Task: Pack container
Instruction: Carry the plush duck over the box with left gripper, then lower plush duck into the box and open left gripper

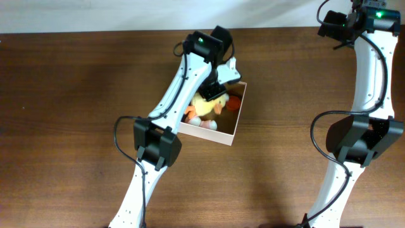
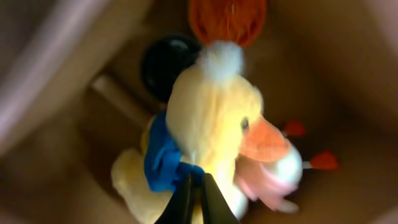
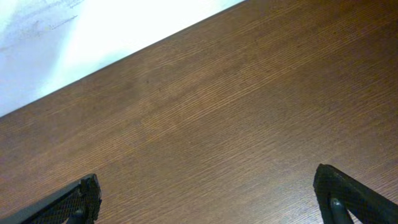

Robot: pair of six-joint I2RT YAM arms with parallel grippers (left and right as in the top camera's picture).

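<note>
Two arms are on my screen, and only the left one is over the work. The left gripper (image 2: 196, 186) has its tips pressed together on a plush duck (image 2: 211, 118). They seem to pinch the fabric just below its blue scarf (image 2: 163, 158), though the wrist view is too blurred for me to be sure. The duck sits inside the container (image 1: 212, 135), which lies near the middle of the table (image 1: 76, 95), a little toward 12 o'clock.

Around the duck, in the left wrist view, I see an orange piece (image 2: 227, 18) at 12 o'clock and a black round object (image 2: 168, 62) at 10 o'clock. A pink-and-white toy (image 2: 273, 177) touches the duck at 4 o'clock, under its orange beak.

The right gripper (image 3: 205, 186) hangs over bare wood toward the table's 1 o'clock corner, well apart from the container. Its fingers (image 3: 84, 199) are spread wide with nothing between them.
</note>
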